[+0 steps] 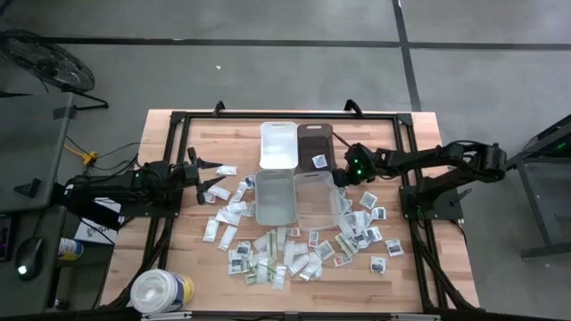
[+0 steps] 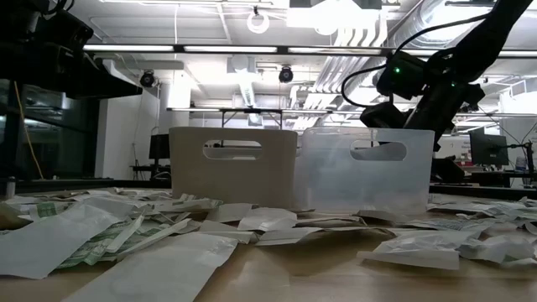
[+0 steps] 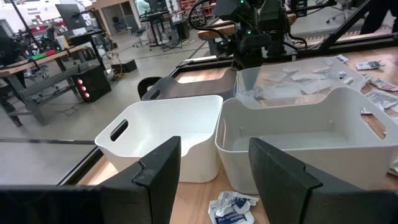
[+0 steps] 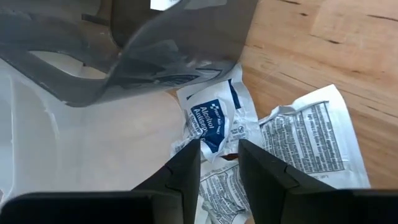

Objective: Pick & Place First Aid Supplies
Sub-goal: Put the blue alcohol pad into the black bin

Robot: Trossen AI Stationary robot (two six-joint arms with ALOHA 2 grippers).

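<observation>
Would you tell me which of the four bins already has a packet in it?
The dark bin, at the far right of the cluster, holds one packet; the other three look empty.

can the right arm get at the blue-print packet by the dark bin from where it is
Probably yes: the right gripper hangs open right above the blue-print packet, nothing between them; the dark bin sits close beside.

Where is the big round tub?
In the high view the big round tub stands at the table's near-left corner, left of the scattered packets.

Four bins [image 1: 277, 144] stand two-by-two at table [image 1: 178, 259] centre. Packets [image 1: 268, 260] lie scattered near, left and right of them. A tub [image 1: 161, 291] occupies the near-left corner.
</observation>
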